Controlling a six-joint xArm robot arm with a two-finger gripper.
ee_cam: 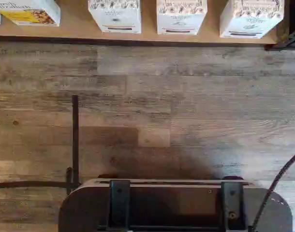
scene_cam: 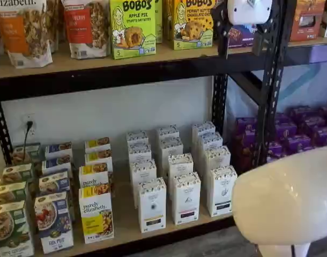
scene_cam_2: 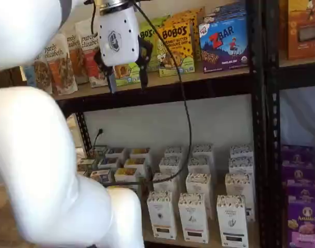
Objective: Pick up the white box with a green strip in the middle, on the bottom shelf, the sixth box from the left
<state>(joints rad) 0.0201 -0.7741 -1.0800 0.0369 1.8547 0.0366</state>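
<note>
The white box with the pale greenish strip stands at the front of the rightmost white column on the bottom shelf. It shows in both shelf views and in the wrist view. Beside it stand a white box with a dark red strip and one with a black strip. My gripper hangs high up, level with the upper shelf and far above the white box. It is open, with a plain gap and nothing between the black fingers. Its white body shows at the top edge.
Bobo's boxes and granola bags fill the upper shelf. A black perforated upright stands right of the white boxes, with purple boxes beyond. White arm links fill the foreground. A dark mount hangs over the wooden floor.
</note>
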